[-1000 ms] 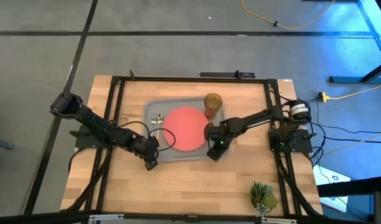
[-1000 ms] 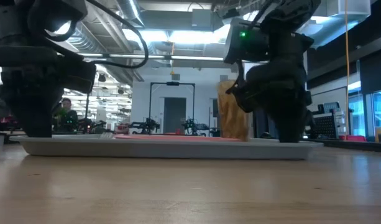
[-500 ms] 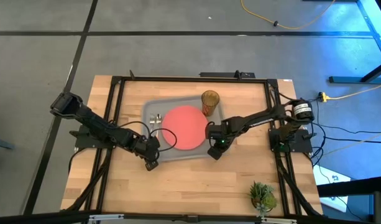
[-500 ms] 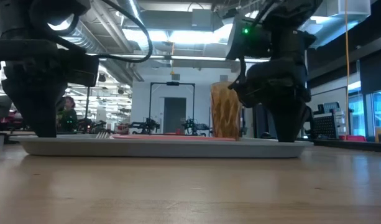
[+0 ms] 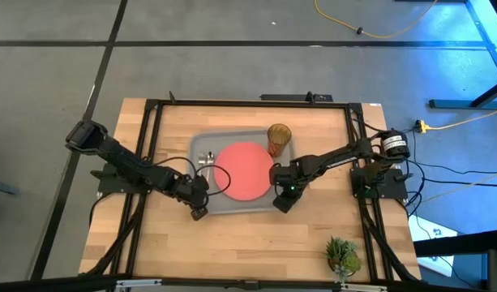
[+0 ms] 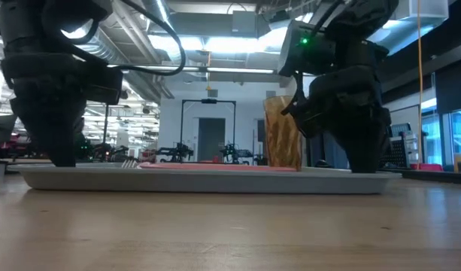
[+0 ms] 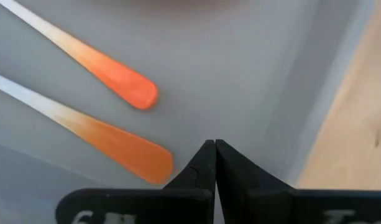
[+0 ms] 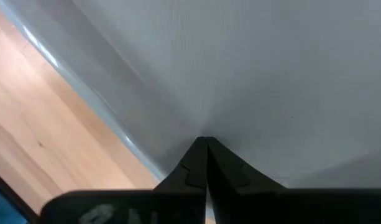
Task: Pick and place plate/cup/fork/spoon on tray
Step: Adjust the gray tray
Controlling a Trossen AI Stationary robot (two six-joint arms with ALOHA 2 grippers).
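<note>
The large light-grey rectangular plastic tray (image 5: 232, 204) is seen at the middle of the wooden table (image 5: 248, 251). On it, the round coral-red plate (image 5: 243, 169) lies flat at the centre, and the amber-brown translucent plastic cup (image 5: 279, 138) stands upright at the far right corner, just beside the plate. The 2 orange-handled utensils, fork and spoon (image 5: 206, 159), lie side by side on the tray's left part; which one is which cannot be told.

All 4 items are thus judged to be placed, and nothing appears left to collect.

The left gripper (image 5: 199, 211) is held at the tray's near-left corner, its fingers pressed together on nothing. The right gripper (image 5: 283, 200) is held at the near-right corner, likewise closed and empty. A small green plant (image 5: 341, 255) stands apart, untouched.
</note>
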